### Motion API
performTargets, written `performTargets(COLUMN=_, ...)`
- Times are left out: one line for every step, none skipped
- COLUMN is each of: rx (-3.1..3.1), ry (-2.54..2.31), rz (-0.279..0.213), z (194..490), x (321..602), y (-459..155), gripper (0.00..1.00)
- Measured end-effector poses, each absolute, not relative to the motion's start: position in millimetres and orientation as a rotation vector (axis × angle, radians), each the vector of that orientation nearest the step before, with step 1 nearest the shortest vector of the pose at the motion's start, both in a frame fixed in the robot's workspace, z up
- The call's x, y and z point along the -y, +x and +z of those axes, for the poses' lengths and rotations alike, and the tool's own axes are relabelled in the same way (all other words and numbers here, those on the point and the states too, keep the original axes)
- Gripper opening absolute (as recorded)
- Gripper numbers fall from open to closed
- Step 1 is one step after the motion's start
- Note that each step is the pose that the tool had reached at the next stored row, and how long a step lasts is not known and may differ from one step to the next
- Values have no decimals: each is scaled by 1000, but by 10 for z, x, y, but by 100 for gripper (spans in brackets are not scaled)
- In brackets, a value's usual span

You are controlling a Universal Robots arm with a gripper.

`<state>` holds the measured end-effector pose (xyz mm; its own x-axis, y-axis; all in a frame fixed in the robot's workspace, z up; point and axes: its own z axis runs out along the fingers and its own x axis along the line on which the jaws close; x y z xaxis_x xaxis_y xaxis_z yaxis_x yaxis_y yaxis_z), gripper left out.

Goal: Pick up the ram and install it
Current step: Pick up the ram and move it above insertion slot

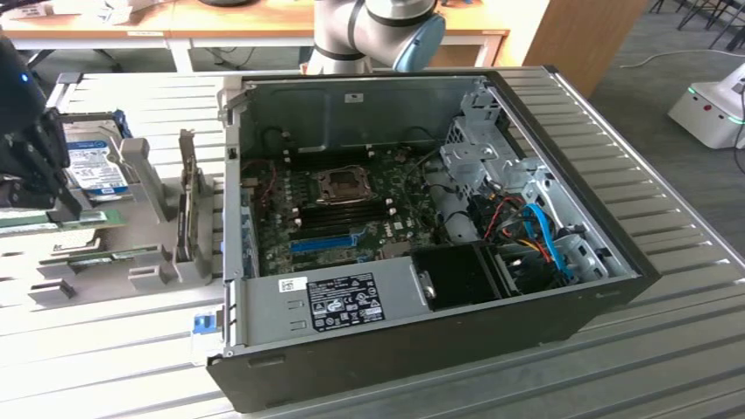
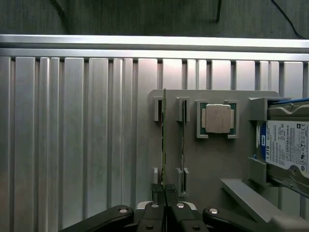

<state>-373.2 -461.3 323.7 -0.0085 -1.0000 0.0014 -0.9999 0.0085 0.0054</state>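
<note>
A robotics lab set up in an office space is shown. A robot arm (image 1: 361, 30) is mounted at the far edge of a ribbed aluminium table (image 1: 675, 201), on which an opened PC case (image 1: 407, 358) and a grey parts fixture (image 1: 149, 278) are laid out. Wooden desks (image 1: 233, 26), grey carpet (image 1: 652, 61) and a white mobile robot (image 1: 710, 105) are seen beyond the table.

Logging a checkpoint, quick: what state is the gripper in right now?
The gripper is closed on the end of the ram, which is lifted clear of its grey holder.
</note>
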Motion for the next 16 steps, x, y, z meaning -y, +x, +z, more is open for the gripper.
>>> performTargets(rx=2227, ry=2209, rz=-4, z=3267, x=4613, y=-3731, gripper=12)
performTargets(rx=2227, ry=2209, rz=-4, z=3300, x=4613, y=-3731, gripper=12)
performTargets(rx=2227, ry=2208, rz=-4, z=3328, x=4613, y=-3731, gripper=12)
performTargets(rx=2227, ry=2208, rz=-4, z=3355, x=4613, y=-3732, gripper=12)
performTargets(rx=2227, ry=2208, rz=-4, z=3382, x=4613, y=-3732, gripper=12)
performTargets(rx=2227, ry=2208, rz=-4, z=3411, x=4613, y=-3732, gripper=12)
performTargets(rx=2228, ry=2209, rz=-4, z=3438, x=4613, y=-3732, gripper=12)
performTargets(rx=2227, ry=2209, rz=-4, z=3466, x=4613, y=-3731, gripper=12)
performTargets(rx=2227, ry=2209, rz=-4, z=3494, x=4613, y=-3731, gripper=12)
performTargets(rx=2227, ry=2209, rz=-4, z=3520, x=4613, y=-3731, gripper=12)
performTargets(rx=2227, ry=2208, rz=-4, z=3545, x=4613, y=-3732, gripper=12)
performTargets(rx=2227, ry=2208, rz=-4, z=3571, x=4613, y=-3732, gripper=12)
performTargets(rx=2227, ry=2208, rz=-4, z=3598, x=4613, y=-3732, gripper=12)
performTargets(rx=2227, ry=2209, rz=-4, z=3626, x=4613, y=-3731, gripper=12)
performTargets(rx=2227, ry=2209, rz=-4, z=3652, x=4613, y=-3731, gripper=12)
performTargets(rx=2227, ry=2209, rz=-4, z=3677, x=4613, y=-3731, gripper=12)
